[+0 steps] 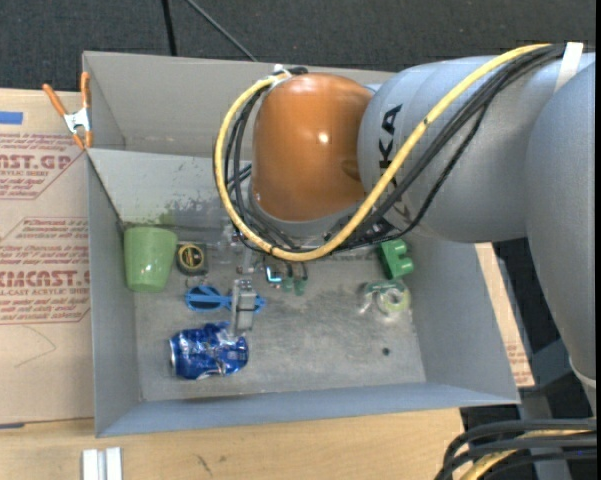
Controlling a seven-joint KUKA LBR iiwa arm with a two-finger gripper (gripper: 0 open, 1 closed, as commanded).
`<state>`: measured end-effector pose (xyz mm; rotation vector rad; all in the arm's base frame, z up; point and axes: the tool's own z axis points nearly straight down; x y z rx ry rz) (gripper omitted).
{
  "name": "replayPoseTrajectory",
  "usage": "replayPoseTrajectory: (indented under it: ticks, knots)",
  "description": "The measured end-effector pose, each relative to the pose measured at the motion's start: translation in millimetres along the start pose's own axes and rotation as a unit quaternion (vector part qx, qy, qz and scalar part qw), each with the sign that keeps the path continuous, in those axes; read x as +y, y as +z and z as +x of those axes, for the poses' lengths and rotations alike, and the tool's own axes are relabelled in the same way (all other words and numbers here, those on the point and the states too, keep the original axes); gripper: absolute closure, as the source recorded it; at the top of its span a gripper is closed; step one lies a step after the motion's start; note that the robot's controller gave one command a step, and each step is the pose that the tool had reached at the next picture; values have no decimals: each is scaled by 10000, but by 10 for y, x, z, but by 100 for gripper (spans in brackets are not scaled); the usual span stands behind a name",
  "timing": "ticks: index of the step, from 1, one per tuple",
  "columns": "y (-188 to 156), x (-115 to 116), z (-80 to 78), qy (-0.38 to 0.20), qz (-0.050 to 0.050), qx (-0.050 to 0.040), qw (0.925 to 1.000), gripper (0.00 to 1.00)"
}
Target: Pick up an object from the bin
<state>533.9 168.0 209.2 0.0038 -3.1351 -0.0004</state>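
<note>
camera view | 1 green cup (148, 258) | 1 crushed blue can (210, 354) | 1 green block (395, 258) | grip: cannot tell

Grey arm (500, 148) reaching in from right; orange wrist cover (310, 148) uppermost; yellow-black cables (230, 183) looped round; tool (245, 310) pointing down.

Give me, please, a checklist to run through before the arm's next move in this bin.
1. End effector position: ok, between blue clip and crushed blue can.
2. Contact with the clip: cannot tell.
3. Can free of neighbours: ok, it lies apart.
4. Green cup out of the path: ok, at the view's left.
5. Green block out of the path: ok, at the view's right.
</note>
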Motion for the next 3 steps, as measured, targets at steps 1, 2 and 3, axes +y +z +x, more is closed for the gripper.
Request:
replayPoseTrajectory:
  ticks: [1, 2, 3]
  knots:
    - [1288, 108, 365, -2298, 5, -10, 9732, 0]
    - [1270, 111, 352, -2292, 0, -29, 9734, 100]
    - [-322, 553, 515, -2164, -7, -81, 9763, 100]
